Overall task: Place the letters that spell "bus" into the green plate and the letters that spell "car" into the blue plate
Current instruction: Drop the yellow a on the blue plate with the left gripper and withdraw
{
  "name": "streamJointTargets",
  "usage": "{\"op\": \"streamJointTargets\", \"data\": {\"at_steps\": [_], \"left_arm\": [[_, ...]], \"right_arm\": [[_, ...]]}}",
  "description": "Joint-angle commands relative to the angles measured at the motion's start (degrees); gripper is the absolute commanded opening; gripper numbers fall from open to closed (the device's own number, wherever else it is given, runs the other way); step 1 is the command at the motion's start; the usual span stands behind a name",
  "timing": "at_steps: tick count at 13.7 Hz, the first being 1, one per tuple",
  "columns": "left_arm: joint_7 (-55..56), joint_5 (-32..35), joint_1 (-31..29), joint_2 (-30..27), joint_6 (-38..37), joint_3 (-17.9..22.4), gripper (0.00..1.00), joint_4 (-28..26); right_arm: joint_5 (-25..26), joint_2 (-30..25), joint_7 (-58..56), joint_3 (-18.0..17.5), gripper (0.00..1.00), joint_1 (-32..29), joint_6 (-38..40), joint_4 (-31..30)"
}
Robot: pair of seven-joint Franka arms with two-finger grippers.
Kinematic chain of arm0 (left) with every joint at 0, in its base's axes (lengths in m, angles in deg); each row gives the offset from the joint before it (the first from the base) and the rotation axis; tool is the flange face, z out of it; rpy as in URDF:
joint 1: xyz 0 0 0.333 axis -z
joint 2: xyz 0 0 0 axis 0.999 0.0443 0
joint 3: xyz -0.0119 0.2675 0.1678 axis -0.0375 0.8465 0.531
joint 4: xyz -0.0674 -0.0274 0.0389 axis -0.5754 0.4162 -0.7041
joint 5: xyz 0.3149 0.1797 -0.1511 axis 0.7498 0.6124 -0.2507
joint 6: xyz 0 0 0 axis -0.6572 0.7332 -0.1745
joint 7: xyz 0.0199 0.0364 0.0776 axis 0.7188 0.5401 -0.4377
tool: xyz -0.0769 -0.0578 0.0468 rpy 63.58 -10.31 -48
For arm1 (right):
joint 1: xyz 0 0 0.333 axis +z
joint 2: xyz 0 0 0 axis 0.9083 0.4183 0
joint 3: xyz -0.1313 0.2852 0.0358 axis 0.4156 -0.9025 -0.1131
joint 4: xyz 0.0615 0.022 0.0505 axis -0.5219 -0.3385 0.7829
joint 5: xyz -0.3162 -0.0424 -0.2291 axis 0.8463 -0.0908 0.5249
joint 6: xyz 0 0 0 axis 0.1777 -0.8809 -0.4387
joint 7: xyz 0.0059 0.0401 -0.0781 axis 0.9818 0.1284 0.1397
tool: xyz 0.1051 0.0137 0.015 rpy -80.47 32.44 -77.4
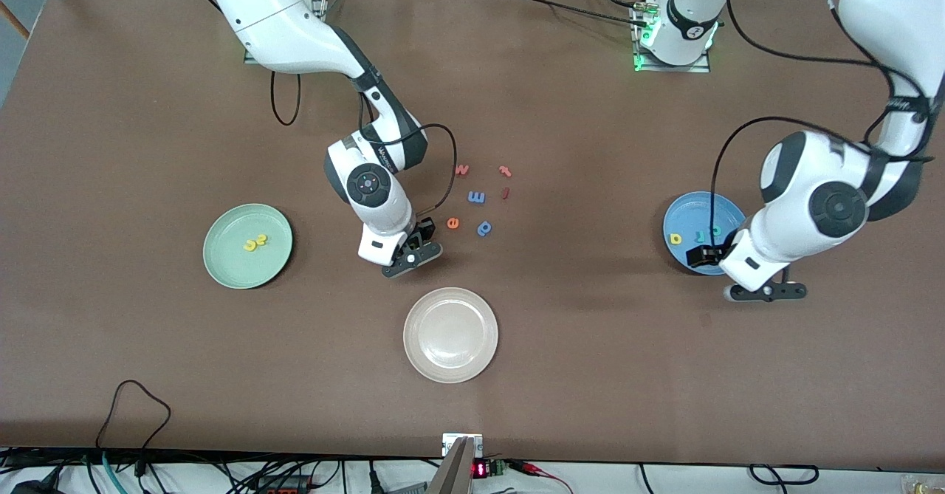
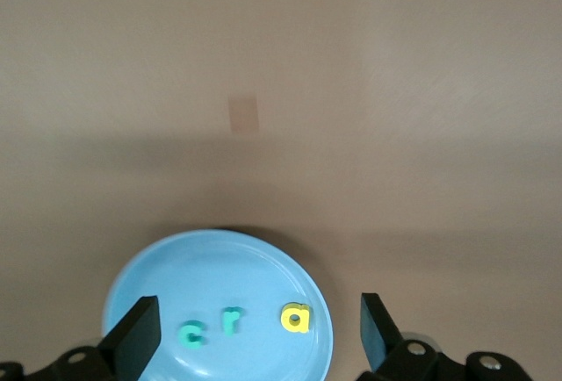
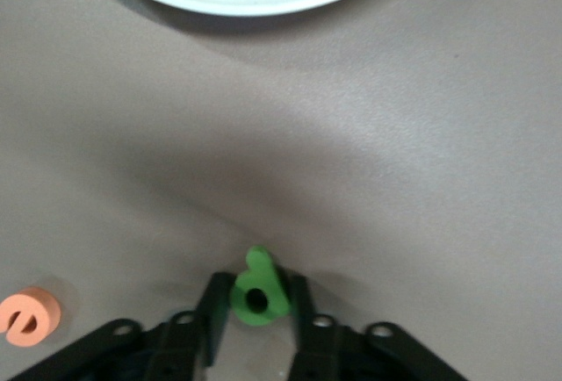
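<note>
Right tool [image 3: 255,311] pinched closed, left tool [image 2: 255,337] spread wide

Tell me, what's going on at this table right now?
The right claw is shut on the green b, low over the table near the cream-white plate. The yellow u and s lie in the green plate. The left claw hangs open over the blue plate, which holds c, a, r.

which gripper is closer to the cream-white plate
Right. The right gripper sits beside the round cream-white plate, clamped on the green b letter; the left gripper hangs open over the blue plate.
</note>
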Motion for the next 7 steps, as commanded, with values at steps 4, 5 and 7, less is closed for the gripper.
{"op": "streamJointTargets", "data": {"at_steps": [4, 5, 7], "left_arm": [[-11.8, -4.9, 4.2, -2.6, -11.4, 4.8, 1.0, 15.0], [-13.7, -7.4, 9.5, -3.0, -13.5, 11.0, 1.0, 17.1], [-15.8, -14.5, 20.7, -5.0, -14.3, 27.1, 1.0, 19.8]], "right_arm": [[-0.3, 1.3, -1.1, 1.0, 0.0, 0.4, -0.5, 1.1], [-0.2, 0.5, -1.3, 2.0, 0.0, 0.3, -0.1, 1.1], [0.1, -3.6, -2.0, 3.7, 0.0, -1.4, 3.8, -0.4]]}}
